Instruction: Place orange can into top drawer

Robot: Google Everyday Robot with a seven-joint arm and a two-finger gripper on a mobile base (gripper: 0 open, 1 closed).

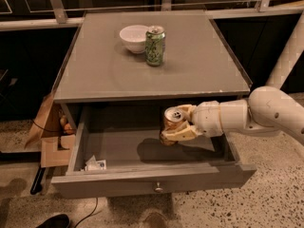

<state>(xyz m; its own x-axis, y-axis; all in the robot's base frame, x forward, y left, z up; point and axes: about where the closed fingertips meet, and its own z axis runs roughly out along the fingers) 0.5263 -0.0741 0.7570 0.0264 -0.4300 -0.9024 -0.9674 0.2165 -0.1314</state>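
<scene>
Drawer unit inspected from above and in front. The top drawer [118,186] stands pulled fully out in the lower half of the frame, grey, with a flat front panel and a small round metal knob [158,188] at its centre. The gripper [176,124] is right of centre, just below the front edge of the cabinet top [199,75] and over the drawer's open interior. It is carried on a white arm [256,115] entering from the right edge. Its two tan fingers [178,134] are closed around the orange can [170,121], one above and one below, pinching it by the sides. The can is held tilted, with its silver pull-tab top turned toward the upper right. It sits over the right-centre part of the drawer, and a dark shadow [154,151] lies on the drawer floor beneath it. Whether its base touches the floor cannot be told. No writing can be read on its mottled copper-brown wall. On the cabinet top, in the upper centre, a green-and-white can [155,45] stands upright just beside a white bowl [133,36]. The can's printing is not legible. A small white packet [95,164] lies in the near left corner of the drawer, its marking unreadable. A cardboard box [52,141] sits on the speckled floor [266,198] to the left of the unit.
</scene>
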